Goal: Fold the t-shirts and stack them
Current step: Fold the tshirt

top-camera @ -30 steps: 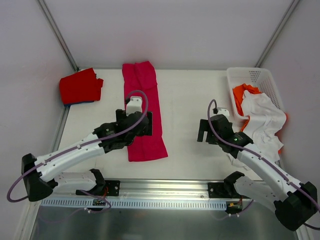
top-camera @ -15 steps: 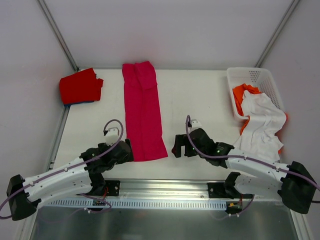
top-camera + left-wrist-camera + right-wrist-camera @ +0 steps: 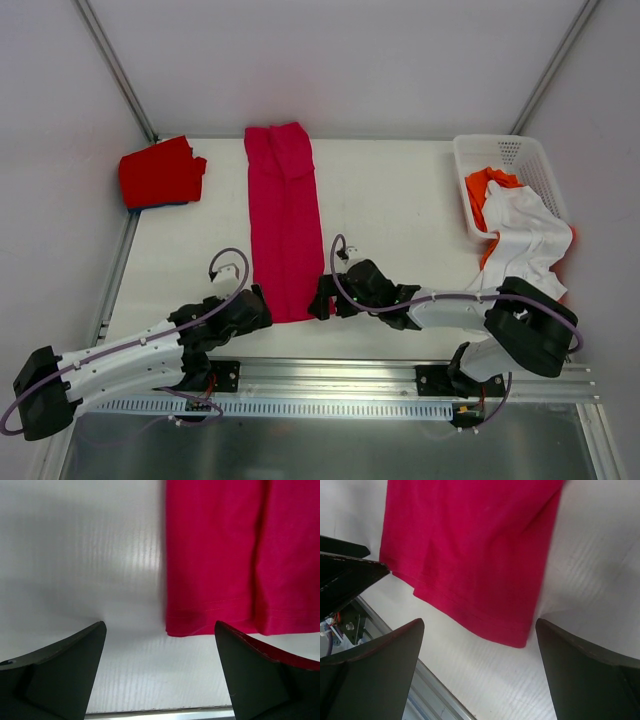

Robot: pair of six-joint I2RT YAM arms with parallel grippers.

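A crimson-pink t-shirt (image 3: 286, 220) lies folded into a long strip down the table's middle. Its near hem shows in the left wrist view (image 3: 240, 555) and the right wrist view (image 3: 470, 555). My left gripper (image 3: 254, 306) is open, just left of the strip's near left corner. My right gripper (image 3: 322, 298) is open, just right of the near right corner. Neither holds cloth. A folded red t-shirt (image 3: 160, 172) lies on a blue one at the far left. White (image 3: 522, 240) and orange (image 3: 487, 186) t-shirts spill from the basket.
A white lattice basket (image 3: 510, 152) stands at the far right. The table's near metal rail (image 3: 330, 372) runs just below both grippers. The left gripper's finger (image 3: 345, 575) shows at the left edge of the right wrist view.
Both arms have swung down to the near edge. The left gripper has left the strip's middle; the right has crossed leftward to the strip's near right corner.
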